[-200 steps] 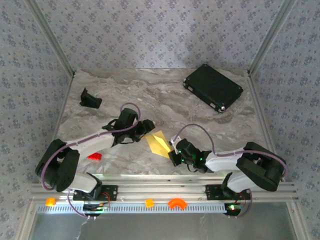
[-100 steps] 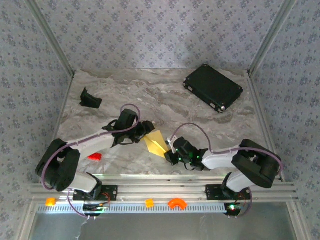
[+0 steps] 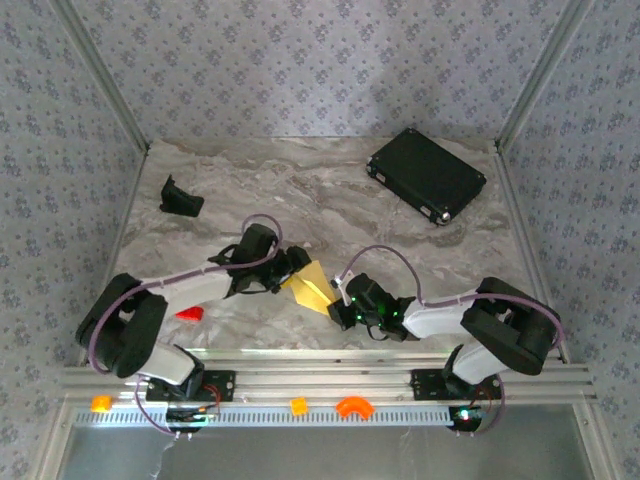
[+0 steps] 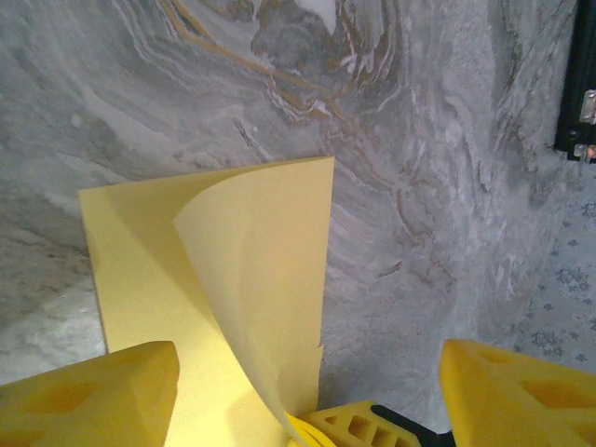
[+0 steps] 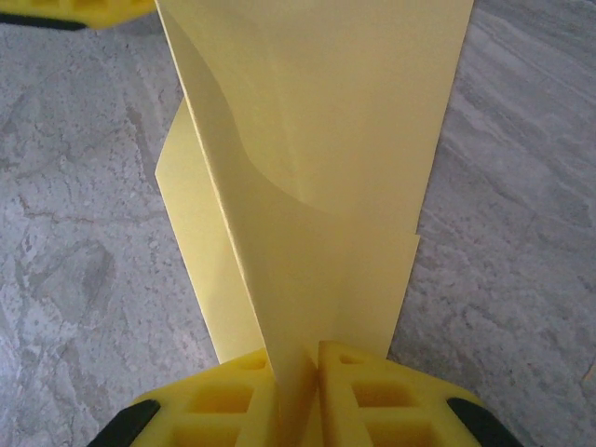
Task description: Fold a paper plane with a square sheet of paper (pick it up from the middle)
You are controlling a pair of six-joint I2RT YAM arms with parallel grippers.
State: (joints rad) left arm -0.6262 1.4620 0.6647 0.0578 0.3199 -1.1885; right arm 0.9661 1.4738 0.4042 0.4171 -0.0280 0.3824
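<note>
Pinching one sheet (image 5: 317,168): right tool (image 5: 298,361); left tool (image 4: 307,382) splayed.

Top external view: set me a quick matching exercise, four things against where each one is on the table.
Things: 1 sheet of paper; 2 black case; 3 red block; 4 small black holder.
Places: A far left; B near left; C far right corner; D centre, pinched by the right hand.
Pairs: 1-D; 2-C; 3-B; 4-A.

square sheet of paper (image 3: 310,285) pale yellow, folded; top flap curled upward; lies front-centre on table (image 3: 330,190)
</note>
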